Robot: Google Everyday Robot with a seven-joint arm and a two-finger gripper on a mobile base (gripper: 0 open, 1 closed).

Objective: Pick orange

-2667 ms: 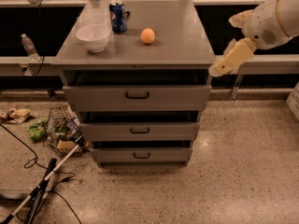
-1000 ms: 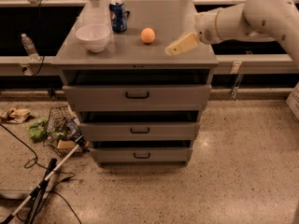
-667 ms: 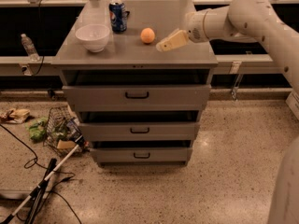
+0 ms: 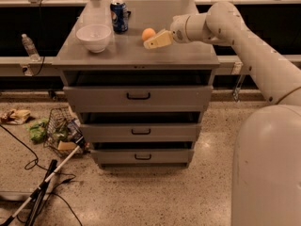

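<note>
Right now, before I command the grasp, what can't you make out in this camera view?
- Camera view: the gripper, beside the orange on the cabinet top, covers the fruit's lower edge; whether they touch or stand apart cannot be told.
- Camera view: the gap above the top drawer is in dark shadow, so its inside is hidden.
- Camera view: the arm is cut off by the right edge.
- Camera view: the things in the floor basket are too small to identify.

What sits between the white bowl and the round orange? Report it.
Only bare grey cabinet top, in the camera view; the gripper is beside the round orange.
</note>
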